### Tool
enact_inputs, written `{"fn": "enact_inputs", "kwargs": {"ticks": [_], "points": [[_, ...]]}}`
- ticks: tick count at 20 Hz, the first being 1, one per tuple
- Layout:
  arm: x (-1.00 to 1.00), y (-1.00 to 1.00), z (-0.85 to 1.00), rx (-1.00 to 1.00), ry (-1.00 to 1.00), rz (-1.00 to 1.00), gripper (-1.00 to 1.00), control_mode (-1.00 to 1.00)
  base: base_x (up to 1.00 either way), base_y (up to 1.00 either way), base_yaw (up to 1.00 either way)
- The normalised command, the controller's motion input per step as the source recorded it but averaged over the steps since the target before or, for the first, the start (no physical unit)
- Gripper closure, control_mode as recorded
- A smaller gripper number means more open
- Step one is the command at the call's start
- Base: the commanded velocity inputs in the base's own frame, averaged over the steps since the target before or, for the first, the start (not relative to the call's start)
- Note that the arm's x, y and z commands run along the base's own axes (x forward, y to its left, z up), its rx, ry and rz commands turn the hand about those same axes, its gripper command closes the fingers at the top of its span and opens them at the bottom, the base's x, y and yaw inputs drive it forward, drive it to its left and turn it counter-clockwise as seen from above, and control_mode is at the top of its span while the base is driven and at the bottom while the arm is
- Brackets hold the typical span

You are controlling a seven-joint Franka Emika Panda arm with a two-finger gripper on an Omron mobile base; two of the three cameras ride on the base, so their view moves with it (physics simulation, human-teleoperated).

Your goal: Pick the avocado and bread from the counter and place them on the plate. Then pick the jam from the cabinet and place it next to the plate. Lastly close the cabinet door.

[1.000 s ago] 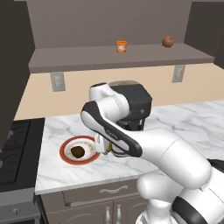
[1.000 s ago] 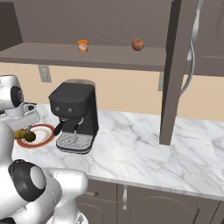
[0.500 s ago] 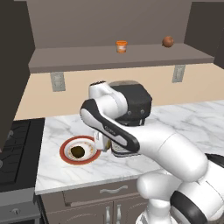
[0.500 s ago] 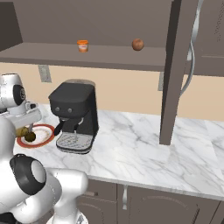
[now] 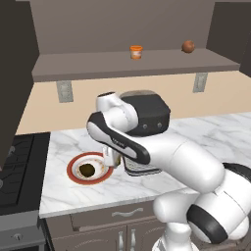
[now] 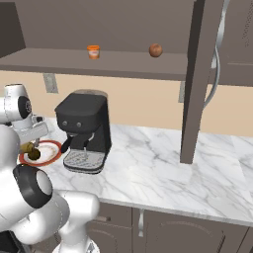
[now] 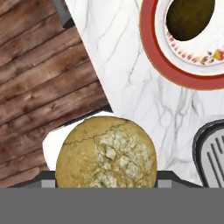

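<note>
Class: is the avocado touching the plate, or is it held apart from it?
Touching. The left base view shows the avocado lying in the cream centre of the plate, with nothing holding it; the hand view agrees.

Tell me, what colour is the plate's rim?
Red. The plate shows it best in the hand view.

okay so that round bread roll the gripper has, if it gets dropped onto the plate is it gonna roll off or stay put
The bread looks round and dome-shaped, so it could well roll a little. The plate seems to have a raised red rim, which would probably stop it. The avocado already sits in the centre, so the bread may nudge it.
</note>
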Motion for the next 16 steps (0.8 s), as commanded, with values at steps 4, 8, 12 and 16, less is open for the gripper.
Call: {"fn": "enact_inputs", "kwargs": {"ticks": [4,8,12,16], "points": [[0.17,0.14,-0.11,0.0,-0.01,0.05,1.0,-1.0,0.0,0.0,0.0],[0.05,0.12,-0.07,0.0,-0.07,0.08,1.0,-1.0,0.0,0.0,0.0],[0.0,0.0,-0.02,0.0,-0.13,0.15,1.0,-1.0,0.0,0.0,0.0],[0.0,0.0,-0.01,0.0,-0.1,0.15,1.0,-1.0,0.0,0.0,0.0]]}}
